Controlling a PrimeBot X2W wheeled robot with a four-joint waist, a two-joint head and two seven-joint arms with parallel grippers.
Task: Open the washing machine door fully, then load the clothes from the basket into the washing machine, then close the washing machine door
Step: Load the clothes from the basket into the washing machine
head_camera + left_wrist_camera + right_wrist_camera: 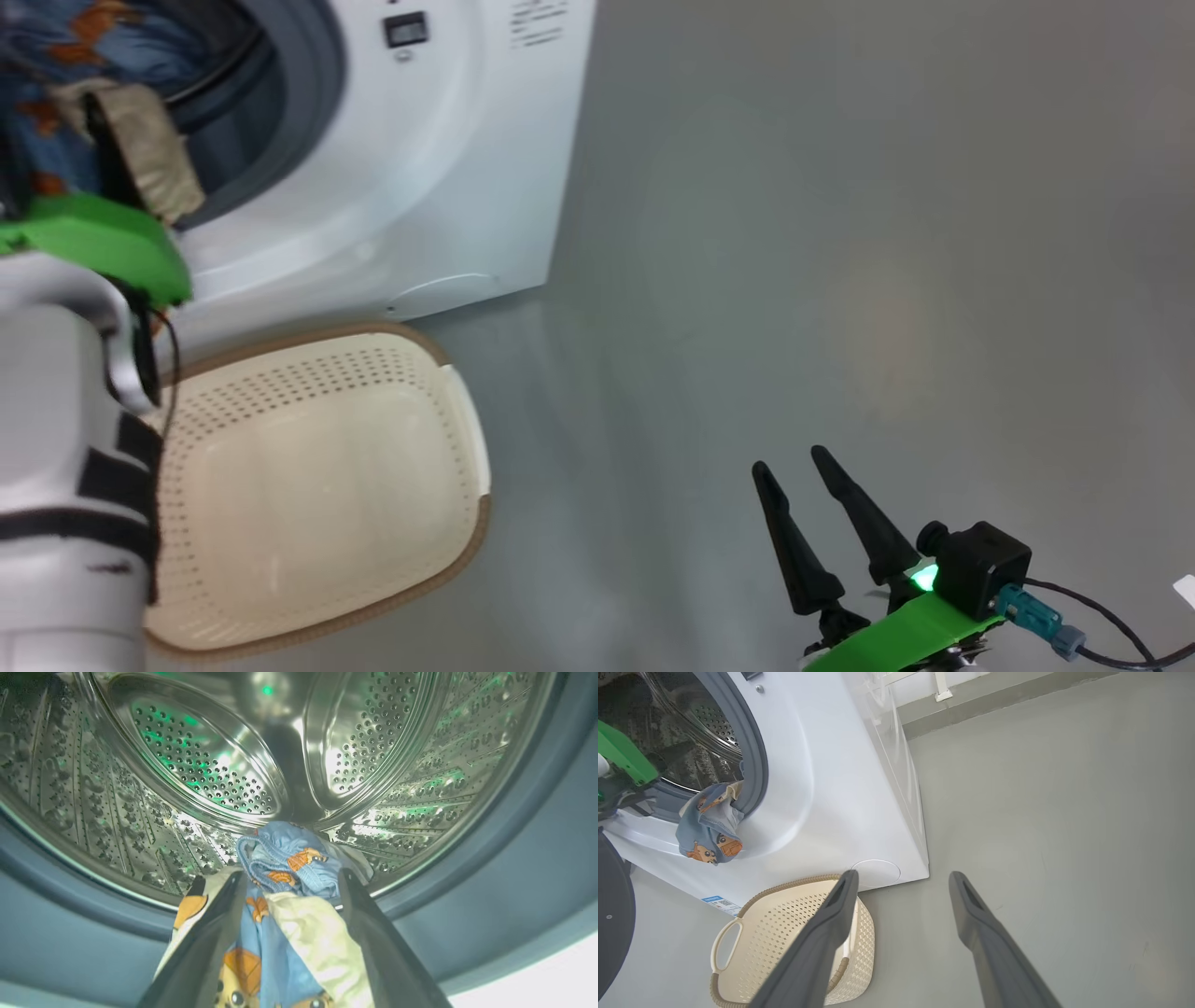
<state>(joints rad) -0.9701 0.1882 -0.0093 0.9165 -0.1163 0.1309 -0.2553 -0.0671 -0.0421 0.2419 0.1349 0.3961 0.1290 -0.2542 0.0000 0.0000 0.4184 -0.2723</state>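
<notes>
The washing machine (420, 187) stands with its mouth uncovered, and its black door (609, 905) is swung aside at the left. My left gripper (290, 875) is at the drum (210, 765) mouth, jaws wide, with the bear-print clothes (285, 858) bunched between its fingers (215, 933). In the right wrist view the clothes (710, 821) hang over the grey gasket's lower lip, beside my green left wrist (621, 756). The cream basket (317, 485) sits empty on the floor before the machine. My right gripper (789, 460) hovers open over bare floor to the basket's right.
Grey floor (840, 280) stretches to the right of the machine. A wall base (994, 695) runs behind it. My pale left forearm (56, 467) covers the basket's left side in the head view. A cable (1111, 625) trails from my right wrist.
</notes>
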